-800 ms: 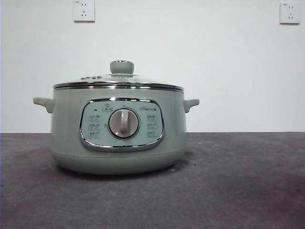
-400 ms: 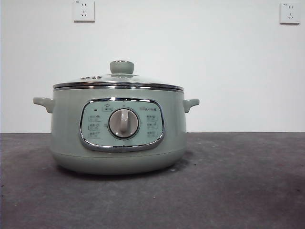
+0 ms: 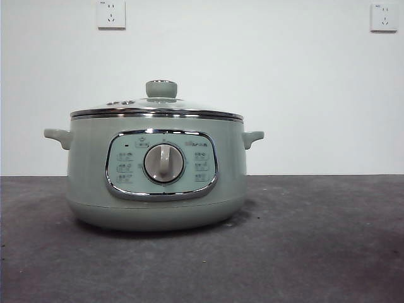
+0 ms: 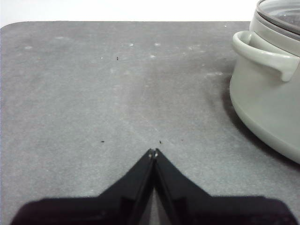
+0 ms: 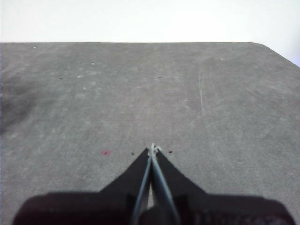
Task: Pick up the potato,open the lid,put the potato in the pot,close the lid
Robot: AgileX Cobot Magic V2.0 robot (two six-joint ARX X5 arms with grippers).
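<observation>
The sage-green pot (image 3: pixel 156 170) stands on the dark table left of centre in the front view, its grey dial facing me. The glass lid (image 3: pixel 156 108) with its green knob rests shut on the pot's rim. The potato is out of view in every frame. My left gripper (image 4: pixel 153 153) is shut and holds nothing, hovering over bare table with the pot (image 4: pixel 267 79) and one side handle off to its side. My right gripper (image 5: pixel 152 149) is shut too, over bare grey table, with nothing between its jaws. Neither arm shows in the front view.
Two wall sockets (image 3: pixel 111 14) (image 3: pixel 384 17) sit high on the white wall behind. The grey table (image 3: pixel 303 240) stretches to the right of the pot. The table's far edge and rounded corner (image 5: pixel 262 44) show in the right wrist view.
</observation>
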